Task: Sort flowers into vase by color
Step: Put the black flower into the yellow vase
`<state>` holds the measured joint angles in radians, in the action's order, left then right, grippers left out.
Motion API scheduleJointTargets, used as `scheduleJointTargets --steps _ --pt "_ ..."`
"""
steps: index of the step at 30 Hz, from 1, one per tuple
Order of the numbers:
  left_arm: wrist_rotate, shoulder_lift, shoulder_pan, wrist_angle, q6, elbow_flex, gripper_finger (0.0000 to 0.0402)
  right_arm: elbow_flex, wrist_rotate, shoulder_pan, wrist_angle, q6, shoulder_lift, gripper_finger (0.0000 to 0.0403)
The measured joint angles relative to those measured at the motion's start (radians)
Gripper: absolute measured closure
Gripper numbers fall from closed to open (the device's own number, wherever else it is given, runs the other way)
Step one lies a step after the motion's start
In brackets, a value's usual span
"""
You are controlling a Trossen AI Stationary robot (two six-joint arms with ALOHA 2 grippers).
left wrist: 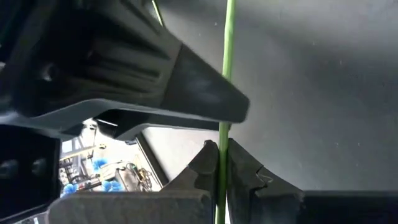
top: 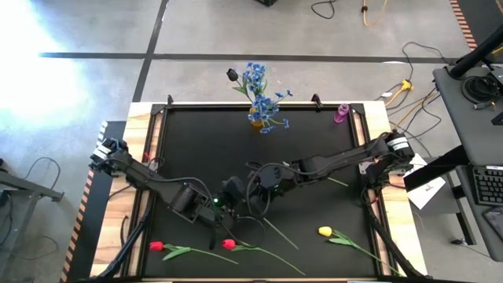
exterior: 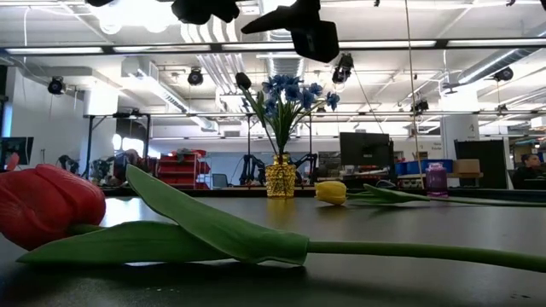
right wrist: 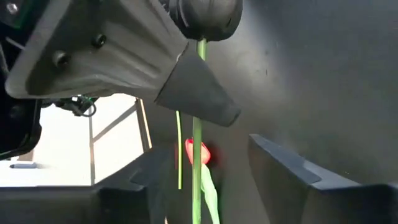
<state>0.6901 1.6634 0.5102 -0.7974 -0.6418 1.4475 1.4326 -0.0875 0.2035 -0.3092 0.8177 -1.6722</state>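
My left gripper (left wrist: 221, 163) is shut on the thin green stem (left wrist: 227, 62) of a black-headed tulip over the table's middle (top: 238, 209). My right gripper (right wrist: 217, 177) is open right next to it (top: 250, 189). Its fingers stand on either side of the same stem (right wrist: 197, 143) without touching, and the dark tulip head (right wrist: 205, 12) is beyond them. In the low view both grippers (exterior: 205, 8) (exterior: 299, 30) hang high above the table. The gold vase (top: 257, 119) (exterior: 280, 177) at the far edge holds blue sprays and one black tulip. My left gripper pinches the black tulip's green stem (left wrist: 219, 186) between its two fingertips. The stem runs on past the fingers and behind the right gripper's finger (left wrist: 186, 87). It hangs in the air above the dark tabletop.
Two red tulips (top: 156, 246) (top: 229, 244) and a yellow tulip (top: 324, 231) lie along the near edge. One red tulip (exterior: 47, 205) fills the low view's foreground. A small pink vase (top: 342, 112) stands at the far edge, right of the gold one. Cables loop round the wrists.
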Motion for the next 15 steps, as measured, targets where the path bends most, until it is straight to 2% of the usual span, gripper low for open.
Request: scheduleJointTargets --steps 10,15 --pt "-0.002 -0.001 0.000 -0.032 0.043 -0.002 0.0401 0.000 -0.023 0.001 -0.006 0.001 -0.005 0.0376" --pt "-0.007 -0.002 0.000 -0.033 0.059 -0.003 0.0401 0.000 -0.028 0.001 -0.004 0.015 -0.012 0.0389"
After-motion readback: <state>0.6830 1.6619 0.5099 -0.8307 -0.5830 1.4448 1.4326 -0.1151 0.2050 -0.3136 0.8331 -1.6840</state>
